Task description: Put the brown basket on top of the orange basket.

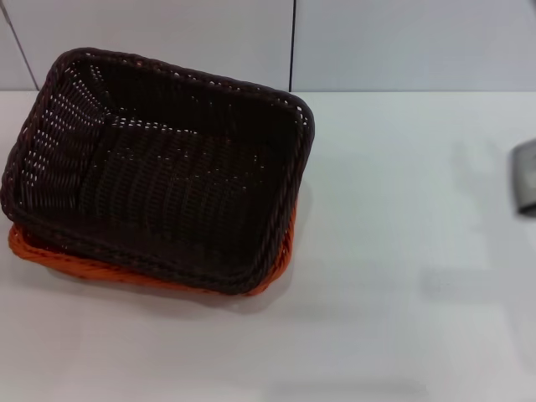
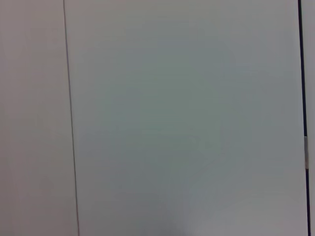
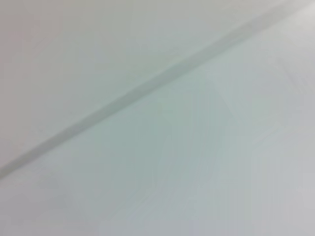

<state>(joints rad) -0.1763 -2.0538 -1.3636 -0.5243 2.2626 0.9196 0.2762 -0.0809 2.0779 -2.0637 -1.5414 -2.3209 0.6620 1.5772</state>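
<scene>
The rectangular dark brown woven basket point(image 1: 163, 167) sits nested on the rectangular bright orange woven basket point(image 1: 151, 275) on the white table point(image 1: 402, 251), so placing looks done and only retreat remains; the right arm point(image 1: 526, 180) shows at the table's right edge, both claws' states untellable.

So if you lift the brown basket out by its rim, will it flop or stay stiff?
The brown basket probably stays stiff: its braided rim and woven walls hold a crisp rectangle. The open weave suggests it's light. Nested in the orange basket, it might drag that along.
</scene>
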